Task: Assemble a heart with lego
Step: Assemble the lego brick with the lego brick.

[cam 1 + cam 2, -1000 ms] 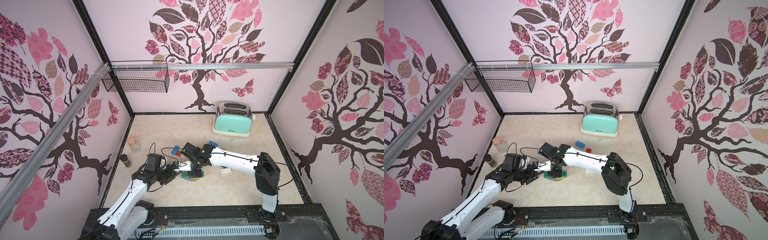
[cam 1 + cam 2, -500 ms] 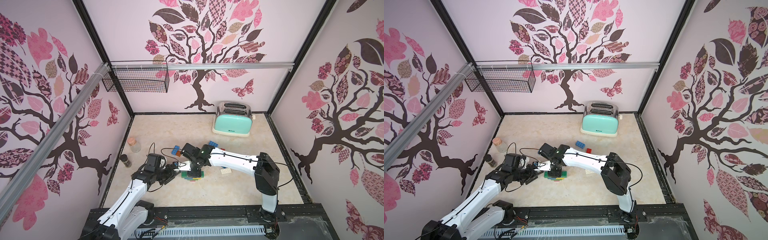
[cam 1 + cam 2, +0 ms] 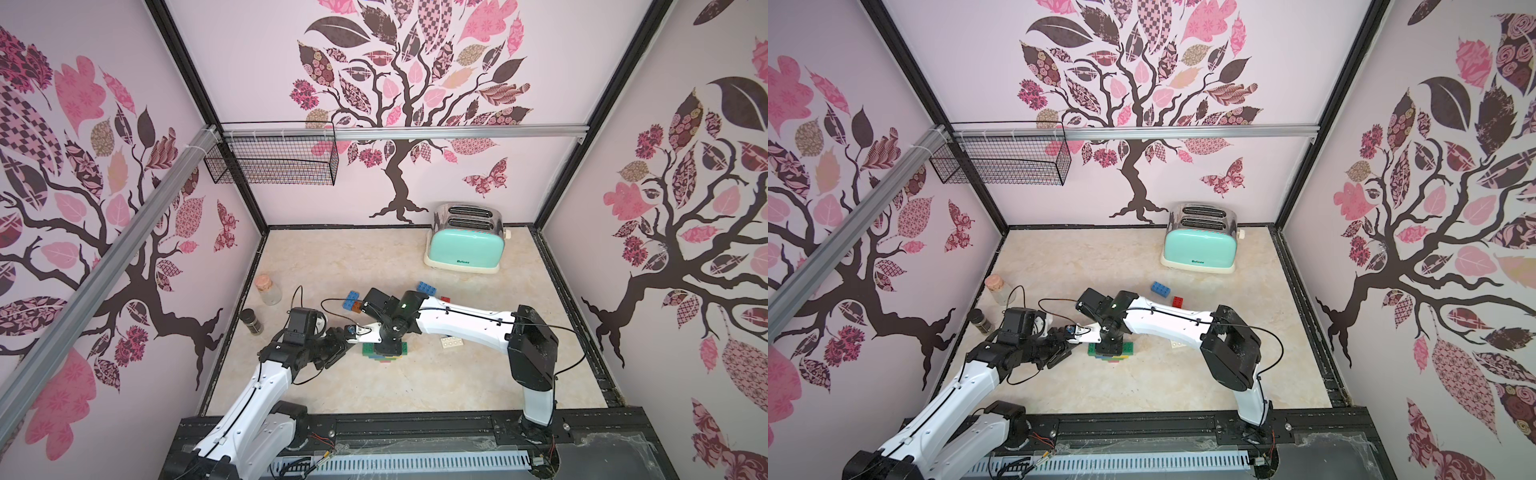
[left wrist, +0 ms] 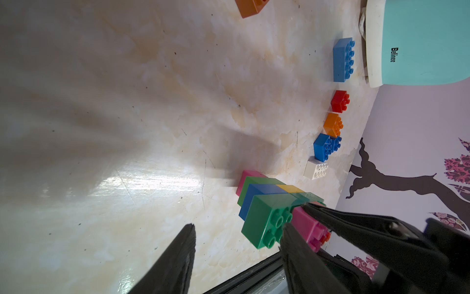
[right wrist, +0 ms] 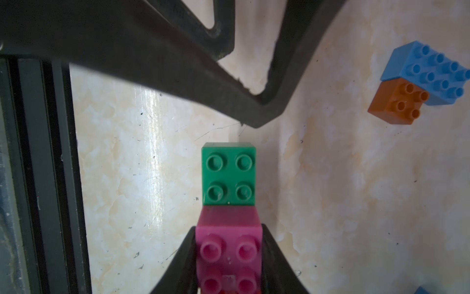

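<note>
The lego stack (image 3: 384,353) (image 3: 1111,352) stands mid-floor in both top views, in layers of pink, green, blue with yellow, and green. In the right wrist view my right gripper (image 5: 229,229) is shut on a pink brick (image 5: 229,254) seated on the top layer, beside the bare studs of the green brick (image 5: 228,175). My left gripper (image 4: 239,229) (image 3: 347,337) stands open just off the green end of the stack (image 4: 264,224), nothing between its fingers (image 4: 187,244). One left fingertip (image 5: 254,112) hangs close to the green brick without touching it.
Loose bricks lie behind the stack: blue (image 4: 343,59), red (image 4: 340,101), orange (image 4: 333,124), blue (image 4: 326,147), white (image 4: 316,170). A blue and orange pair (image 5: 417,81) lies beyond. A mint toaster (image 3: 465,245) stands at the back, two jars (image 3: 269,289) (image 3: 251,322) by the left wall.
</note>
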You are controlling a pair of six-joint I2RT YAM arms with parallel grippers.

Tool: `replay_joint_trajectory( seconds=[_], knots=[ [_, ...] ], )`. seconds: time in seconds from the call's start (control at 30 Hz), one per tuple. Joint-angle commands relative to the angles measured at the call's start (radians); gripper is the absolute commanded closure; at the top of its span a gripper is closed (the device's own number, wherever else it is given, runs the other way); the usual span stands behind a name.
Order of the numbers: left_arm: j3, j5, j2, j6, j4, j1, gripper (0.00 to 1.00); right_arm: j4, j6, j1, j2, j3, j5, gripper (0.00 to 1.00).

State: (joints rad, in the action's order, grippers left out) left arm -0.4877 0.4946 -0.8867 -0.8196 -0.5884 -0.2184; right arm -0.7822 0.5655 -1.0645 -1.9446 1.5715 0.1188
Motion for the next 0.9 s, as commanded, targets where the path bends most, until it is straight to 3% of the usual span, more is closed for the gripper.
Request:
replay_joint_trajectory(
  seconds=[0.0, 0.3, 0.63, 0.87],
  knots=[
    [-0.011, 0.004, 0.007, 0.006, 0.006, 0.007, 0.43, -0.139, 0.013, -0.005, -0.101, -0.062, 0.026, 0.70],
    [-0.016, 0.001, 0.017, 0.010, -0.008, 0.019, 0.43, -0.048, 0.003, -0.005, -0.066, -0.104, -0.071, 0.70],
    [-0.019, 0.000, 0.013, 0.014, -0.013, 0.024, 0.43, -0.028, 0.032, -0.005, 0.007, -0.086, -0.004, 0.67],
    [-0.018, 0.000, 0.020, 0.016, -0.014, 0.025, 0.43, -0.040, 0.055, -0.005, 0.029, -0.044, 0.005, 0.50]
  ],
)
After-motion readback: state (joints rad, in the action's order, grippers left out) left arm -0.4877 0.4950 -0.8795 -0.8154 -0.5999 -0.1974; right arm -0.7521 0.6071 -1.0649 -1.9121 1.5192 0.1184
